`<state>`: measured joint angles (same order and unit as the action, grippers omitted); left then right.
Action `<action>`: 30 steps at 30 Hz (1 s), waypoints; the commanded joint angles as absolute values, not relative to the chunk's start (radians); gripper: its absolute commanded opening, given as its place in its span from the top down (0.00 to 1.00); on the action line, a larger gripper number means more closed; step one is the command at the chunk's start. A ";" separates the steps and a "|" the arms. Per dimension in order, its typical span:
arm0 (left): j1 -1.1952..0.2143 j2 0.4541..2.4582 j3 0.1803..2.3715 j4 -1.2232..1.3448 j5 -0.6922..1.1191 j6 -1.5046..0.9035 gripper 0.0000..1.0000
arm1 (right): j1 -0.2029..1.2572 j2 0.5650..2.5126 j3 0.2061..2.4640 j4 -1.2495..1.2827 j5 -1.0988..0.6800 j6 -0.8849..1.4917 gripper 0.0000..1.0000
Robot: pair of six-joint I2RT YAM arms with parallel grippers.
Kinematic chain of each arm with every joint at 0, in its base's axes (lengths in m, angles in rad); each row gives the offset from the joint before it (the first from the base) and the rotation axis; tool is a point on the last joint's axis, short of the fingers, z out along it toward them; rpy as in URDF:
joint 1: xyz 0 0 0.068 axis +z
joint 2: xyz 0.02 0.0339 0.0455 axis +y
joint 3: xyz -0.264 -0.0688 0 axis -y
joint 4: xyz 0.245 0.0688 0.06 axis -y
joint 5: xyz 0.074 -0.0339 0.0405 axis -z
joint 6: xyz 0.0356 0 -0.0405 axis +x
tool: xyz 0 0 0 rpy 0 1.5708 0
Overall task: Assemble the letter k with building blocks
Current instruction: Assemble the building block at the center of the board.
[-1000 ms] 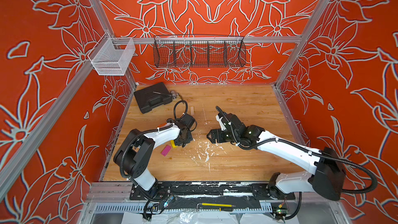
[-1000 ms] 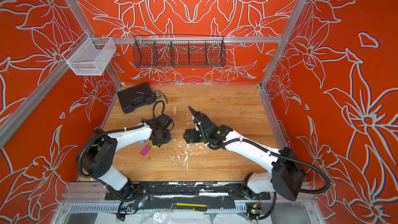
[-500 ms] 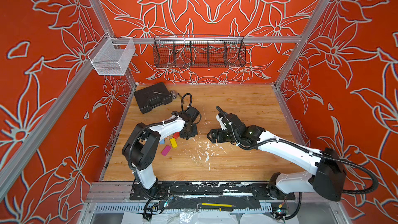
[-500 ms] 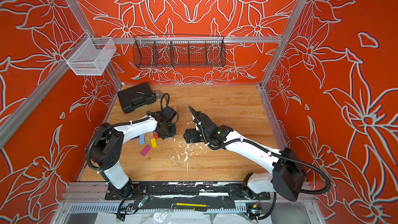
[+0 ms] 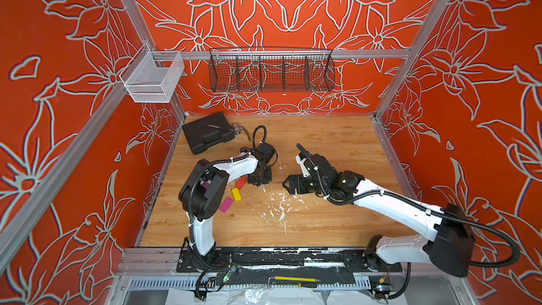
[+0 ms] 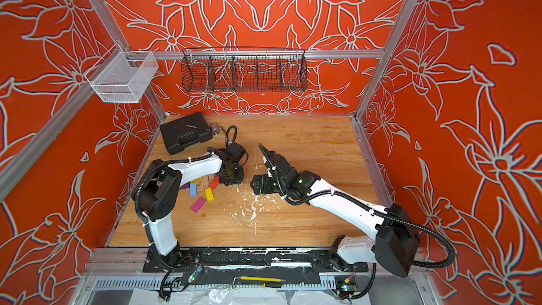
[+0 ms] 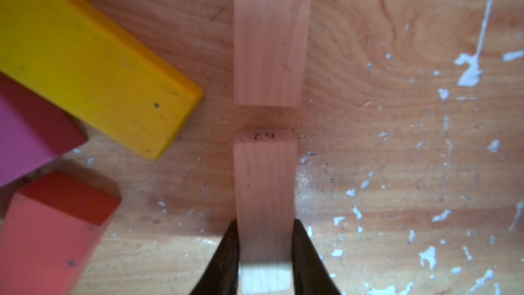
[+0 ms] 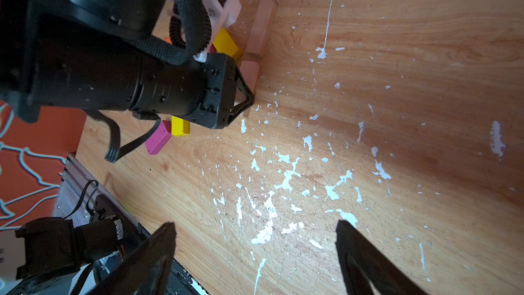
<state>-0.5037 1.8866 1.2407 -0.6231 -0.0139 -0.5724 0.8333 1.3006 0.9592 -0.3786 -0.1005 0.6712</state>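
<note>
My left gripper [image 7: 265, 222] is shut on a pale wood block [image 7: 265, 183] that lies flat on the table. A second pale block [image 7: 270, 38] lies end to end with it across a small gap. Beside them are a yellow block [image 7: 93, 61], a magenta one [image 7: 25, 137] and a red one [image 7: 54, 236]. In a top view, the left gripper [image 6: 231, 181] points down just right of the loose blocks: red [image 6: 214, 182], yellow [image 6: 208, 194], blue [image 6: 193, 189], magenta [image 6: 198, 204]. My right gripper [image 8: 255, 231] hangs open and empty over the paint flecks, to the right of the left gripper [image 8: 246, 100].
A black case [image 5: 208, 136] lies at the table's back left corner. White paint flecks [image 5: 278, 203] mark the table's middle. On the walls hang a black wire basket [image 5: 271, 73] and a white mesh basket [image 5: 152, 79]. A yellow-handled tool [image 5: 293, 279] lies on the front rail.
My left gripper has shifted a little to the right, off the pile of coloured blocks, uncovering the red and yellow ones. The right arm has stayed where it was.
</note>
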 commanded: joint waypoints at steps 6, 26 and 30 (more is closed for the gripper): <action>-0.506 1.905 1.269 -0.671 -0.053 -0.558 0.65 | 0.841 1.276 0.957 -0.405 -0.073 0.689 0.10; -0.506 1.909 1.282 -0.675 -0.076 -0.546 0.70 | 0.841 1.276 0.948 -0.407 -0.066 0.695 0.10; -0.506 1.919 1.292 -0.677 -0.077 -0.546 0.70 | 0.841 1.281 0.951 -0.407 -0.064 0.693 0.10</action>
